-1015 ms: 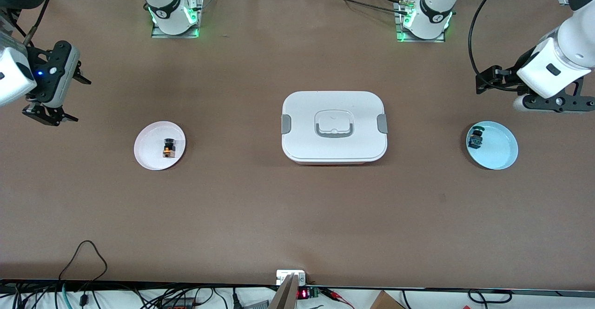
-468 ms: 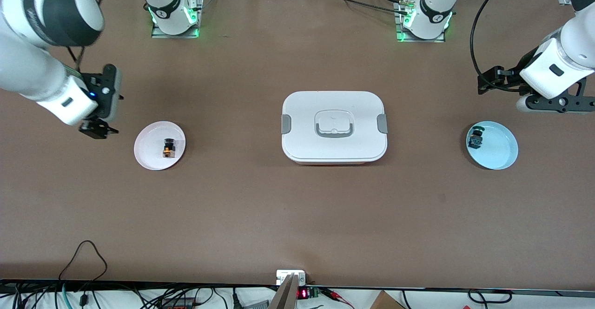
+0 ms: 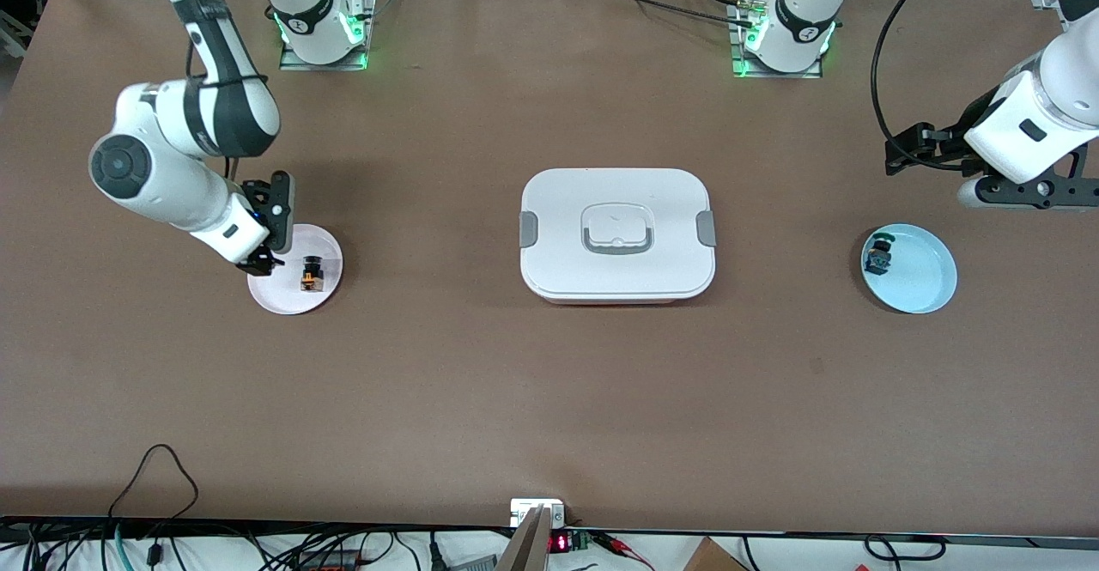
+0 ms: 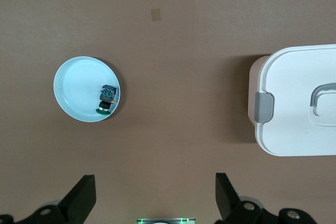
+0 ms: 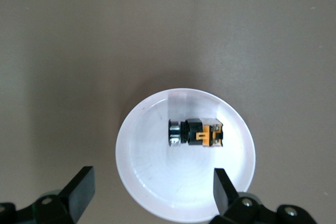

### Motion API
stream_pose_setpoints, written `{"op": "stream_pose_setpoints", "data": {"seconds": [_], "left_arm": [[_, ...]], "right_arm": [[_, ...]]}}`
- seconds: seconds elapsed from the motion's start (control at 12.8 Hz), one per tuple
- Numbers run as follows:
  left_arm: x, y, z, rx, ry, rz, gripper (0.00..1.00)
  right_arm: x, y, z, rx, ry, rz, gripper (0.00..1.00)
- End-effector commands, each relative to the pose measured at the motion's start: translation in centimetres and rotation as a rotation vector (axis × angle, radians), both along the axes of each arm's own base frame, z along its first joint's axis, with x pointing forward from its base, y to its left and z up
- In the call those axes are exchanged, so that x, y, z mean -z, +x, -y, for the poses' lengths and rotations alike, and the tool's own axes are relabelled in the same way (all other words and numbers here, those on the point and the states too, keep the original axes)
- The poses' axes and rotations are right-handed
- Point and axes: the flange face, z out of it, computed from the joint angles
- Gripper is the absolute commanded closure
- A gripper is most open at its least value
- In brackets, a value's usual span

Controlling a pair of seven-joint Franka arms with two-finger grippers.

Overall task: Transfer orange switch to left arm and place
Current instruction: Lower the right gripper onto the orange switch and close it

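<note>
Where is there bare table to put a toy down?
Bare brown table lies between the white plate and the box, between the box and the blue plate, and all along the strip nearer the camera. Both plates hold switches.

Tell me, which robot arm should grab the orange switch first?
Right. Its open hand hovers over the pink plate holding the orange switch. The left hand, also open, waits near the blue plate.
</note>
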Motion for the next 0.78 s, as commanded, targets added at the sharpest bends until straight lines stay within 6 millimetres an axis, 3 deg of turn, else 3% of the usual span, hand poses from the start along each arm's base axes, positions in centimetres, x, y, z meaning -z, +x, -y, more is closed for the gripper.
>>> {"op": "stream_pose_setpoints", "data": {"seconds": [0.0,0.7], "left_arm": [[-1.0,0.4,-0.2,0.011,-0.002,0.015,0.00],[-1.0,0.3,-0.3,0.008,-0.003,0.012,0.00]], "right_arm": [[3.4,0.7,-0.1,-0.021,0.000,0.015,0.00],[7.3,1.9,-1.4,-0.039,0.010,0.086,0.00]]}}
